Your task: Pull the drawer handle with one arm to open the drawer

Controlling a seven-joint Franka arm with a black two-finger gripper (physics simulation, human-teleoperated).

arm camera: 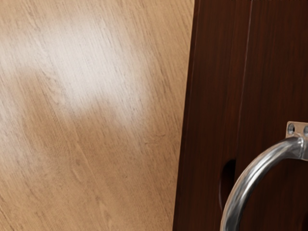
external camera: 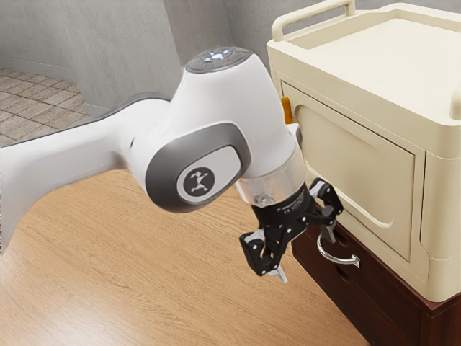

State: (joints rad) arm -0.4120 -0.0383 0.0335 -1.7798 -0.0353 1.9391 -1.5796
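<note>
Two fingers apart on my end effector (external camera: 305, 254), and nothing clamped between them! Right beside them curves the silver handle (arm camera: 243, 186), fixed to the dark wooden drawer front (external camera: 385, 295), just below the cream cabinet (external camera: 360, 158). Whether one finger touches it, I can't tell. My wrist view catches its metal bracket (arm camera: 291, 129), a dark slot (arm camera: 226, 183) near the curve, and the pale wooden desk (arm camera: 86, 159) alongside the dark wood.
</note>
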